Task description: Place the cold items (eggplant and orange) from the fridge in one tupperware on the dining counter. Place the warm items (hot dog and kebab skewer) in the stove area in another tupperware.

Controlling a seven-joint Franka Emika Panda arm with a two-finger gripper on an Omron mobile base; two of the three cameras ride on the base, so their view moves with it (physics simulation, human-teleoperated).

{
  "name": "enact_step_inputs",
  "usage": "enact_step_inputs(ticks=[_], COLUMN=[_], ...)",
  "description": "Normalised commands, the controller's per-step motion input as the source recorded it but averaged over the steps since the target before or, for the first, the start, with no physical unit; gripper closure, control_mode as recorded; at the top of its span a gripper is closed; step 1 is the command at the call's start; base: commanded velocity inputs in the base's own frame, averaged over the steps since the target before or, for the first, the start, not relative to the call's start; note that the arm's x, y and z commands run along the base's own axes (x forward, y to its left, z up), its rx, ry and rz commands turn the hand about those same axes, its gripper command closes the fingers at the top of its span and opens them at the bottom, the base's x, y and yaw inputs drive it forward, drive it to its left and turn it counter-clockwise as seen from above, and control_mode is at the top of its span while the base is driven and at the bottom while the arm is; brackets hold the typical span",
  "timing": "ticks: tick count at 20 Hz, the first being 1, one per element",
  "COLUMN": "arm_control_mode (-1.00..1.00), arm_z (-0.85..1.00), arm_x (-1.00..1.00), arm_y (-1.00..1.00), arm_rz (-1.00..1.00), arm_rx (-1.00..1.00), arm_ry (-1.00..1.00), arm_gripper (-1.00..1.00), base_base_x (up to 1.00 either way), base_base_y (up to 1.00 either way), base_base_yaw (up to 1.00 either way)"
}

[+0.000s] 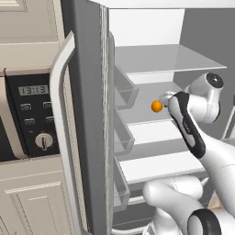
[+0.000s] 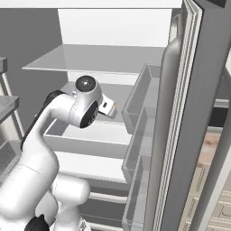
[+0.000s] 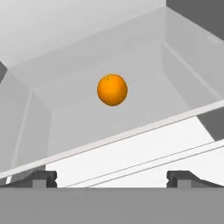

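Observation:
The fridge [image 1: 87, 114] stands open, its inside white with glass shelves. The orange [image 3: 112, 89], a small bright ball, rests alone on a middle shelf about midway back; it also shows as the orange [image 1: 157, 106] just left of my hand. My gripper [image 3: 113, 178] is open, its two dark fingertips [image 3: 43, 177] spread wide at the shelf's front edge, with the orange straight ahead and a short way beyond them. Nothing is between the fingers. My hand [image 2: 107, 107] reaches into the fridge at mid height. The eggplant, hot dog, kebab skewer and tupperware are out of view.
Door bins [image 1: 124, 92] line the open left door, and its long silver handle [image 1: 62, 92] curves outward. The right door [image 2: 198, 113] stands close beside the arm. A cream cabinet with a black oven panel [image 1: 34, 114] is at the left. A glass shelf [image 1: 170, 59] hangs above.

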Motion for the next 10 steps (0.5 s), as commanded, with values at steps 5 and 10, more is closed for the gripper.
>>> enact_step_inputs(ticks=[5,10], arm_control_mode=[-1.0,-1.0], arm_z=[-0.41,-0.52], arm_x=[0.55,0.51], arm_y=[0.03,0.04], arm_rz=[-0.09,-0.1], arm_rx=[0.02,0.0], arm_ry=[0.03,0.0], arm_gripper=[-1.0,-1.0], base_base_x=[0.0,0.0], base_base_y=[0.0,0.0], base_base_yaw=[0.0,0.0])
